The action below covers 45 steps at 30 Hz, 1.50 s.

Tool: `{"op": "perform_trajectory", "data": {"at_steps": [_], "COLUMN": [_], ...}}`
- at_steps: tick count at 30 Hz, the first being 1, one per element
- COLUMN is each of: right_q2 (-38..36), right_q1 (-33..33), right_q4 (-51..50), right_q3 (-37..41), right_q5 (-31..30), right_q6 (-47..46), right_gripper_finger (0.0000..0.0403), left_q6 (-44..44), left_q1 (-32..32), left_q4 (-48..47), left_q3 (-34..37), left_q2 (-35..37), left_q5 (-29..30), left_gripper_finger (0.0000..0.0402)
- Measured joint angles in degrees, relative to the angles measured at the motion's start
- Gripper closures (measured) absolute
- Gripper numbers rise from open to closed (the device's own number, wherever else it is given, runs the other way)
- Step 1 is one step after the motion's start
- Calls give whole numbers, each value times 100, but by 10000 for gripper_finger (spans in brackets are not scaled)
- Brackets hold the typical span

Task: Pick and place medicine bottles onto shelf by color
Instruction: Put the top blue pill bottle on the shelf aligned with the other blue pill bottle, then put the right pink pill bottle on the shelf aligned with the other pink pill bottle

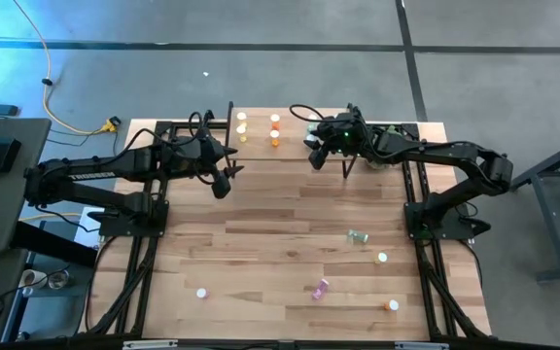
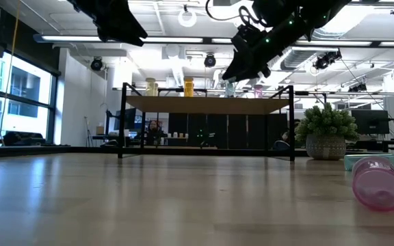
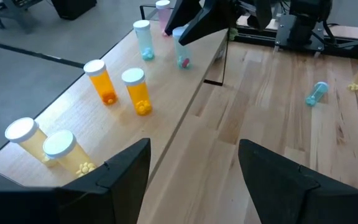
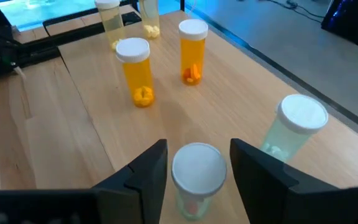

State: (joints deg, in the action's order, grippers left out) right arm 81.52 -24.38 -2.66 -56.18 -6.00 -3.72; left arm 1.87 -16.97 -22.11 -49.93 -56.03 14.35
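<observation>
A: Right pincer (image 4: 194,165), state?

B: Over the shelf (image 1: 256,154), fingers apart, straddling a green bottle (image 4: 196,180) standing on the board; contact unclear. Likely a release, beside another green bottle (image 4: 291,127) so colours group.

A: Other rows?

B: Two orange bottles (image 4: 163,65) stand paired, two yellow bottles (image 3: 45,149) at the far end. Pink one hidden behind.

A: Left pincer (image 3: 194,168)?

B: Apart, empty, waiting near the shelf's front edge.

A: Remaining?

B: Several on the bench (image 1: 261,243), including a toppled pink bottle (image 2: 379,183).
</observation>
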Motion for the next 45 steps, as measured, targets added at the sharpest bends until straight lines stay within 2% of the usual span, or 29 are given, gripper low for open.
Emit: {"op": "perform_trajectory", "data": {"at_steps": [16, 20, 26, 30, 35, 39, 45], "right_q2": [-248, -325, -329, -328, -328, -301, -161], "right_q1": [16, 124, 510, 858, 1436, 1976, 2818], "right_q4": [-95, -568, -1979, -2692, -3117, -3171, -3320], "right_q3": [-146, -545, -1441, -1857, -1991, -1991, -1991], "right_q5": [-11, -17, 3, 0, 3, 4, -1], "right_q6": [118, 119, -62, -743, -2156, -3584, -5791], "right_gripper_finger": [236, 236, 236, 236, 236, 236, 236], "left_q6": [94, 93, 92, 100, -67, -532, -704], "left_q1": [2, -3, -26, -26, -37, -37, -35], "left_q4": [-17, -40, -39, -33, -33, -65, -84], "left_q3": [0, 0, 0, 0, -179, -400, -558], "left_q2": [2, 2, 2, 2, 2, 4, 7], "left_q5": [-4, 9, 164, 623, 1213, 1196, 1183], "left_gripper_finger": [170, 170, 170, 170, 170, 170, 170]}}
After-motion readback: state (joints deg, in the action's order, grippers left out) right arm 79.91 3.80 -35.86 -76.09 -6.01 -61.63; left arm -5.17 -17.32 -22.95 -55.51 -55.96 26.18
